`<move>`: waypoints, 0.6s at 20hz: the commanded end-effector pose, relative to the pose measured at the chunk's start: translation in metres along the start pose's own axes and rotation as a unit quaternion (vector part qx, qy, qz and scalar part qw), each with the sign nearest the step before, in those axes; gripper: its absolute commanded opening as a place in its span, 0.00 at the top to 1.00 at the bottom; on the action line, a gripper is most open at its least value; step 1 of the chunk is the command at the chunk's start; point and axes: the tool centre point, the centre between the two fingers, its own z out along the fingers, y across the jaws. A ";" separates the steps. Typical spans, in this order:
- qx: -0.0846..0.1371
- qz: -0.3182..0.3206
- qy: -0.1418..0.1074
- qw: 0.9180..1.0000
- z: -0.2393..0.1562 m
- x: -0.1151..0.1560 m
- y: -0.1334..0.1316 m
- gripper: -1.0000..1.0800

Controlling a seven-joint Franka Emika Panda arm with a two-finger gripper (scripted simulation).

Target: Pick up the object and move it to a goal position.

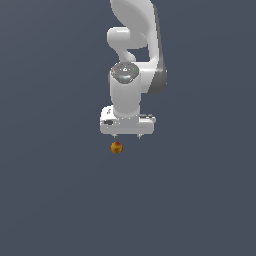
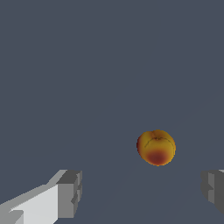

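The object (image 1: 116, 147) is a tiny round peach, orange-yellow with red patches, lying on the plain dark grey surface. My white gripper (image 1: 127, 135) hangs just above it, and the peach sits slightly toward the exterior view's left of the hand's middle. In the wrist view the peach (image 2: 156, 147) shows beyond the gripper (image 2: 142, 192), whose grey fingertips (image 2: 70, 192) stand wide apart with nothing between them. The gripper is open and apart from the peach.
The white arm (image 1: 135, 45) rises from the hand toward the top of the exterior view. The flat dark grey ground (image 1: 50, 190) fills the picture all around.
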 end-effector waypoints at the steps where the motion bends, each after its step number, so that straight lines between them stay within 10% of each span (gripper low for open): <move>1: 0.000 0.000 0.000 1.000 0.000 0.000 0.000 0.04; 12: 0.005 0.013 0.005 1.000 -0.013 0.003 0.019 0.04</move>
